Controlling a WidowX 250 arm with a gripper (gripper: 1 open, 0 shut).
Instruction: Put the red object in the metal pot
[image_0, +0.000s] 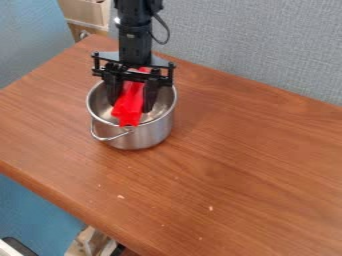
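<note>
One red ridged plastic block (130, 105) inside shiny stainless-steel pot (134, 132), clamped in black two-fingered gripper (132, 92) above pot's mouth. Placement in hand, likely near done. Next: lower slightly if needed, release, lift straight up clear of pot's rim.

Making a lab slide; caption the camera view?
Black gripper holding a red plastic block inside a shiny steel pot.
</note>
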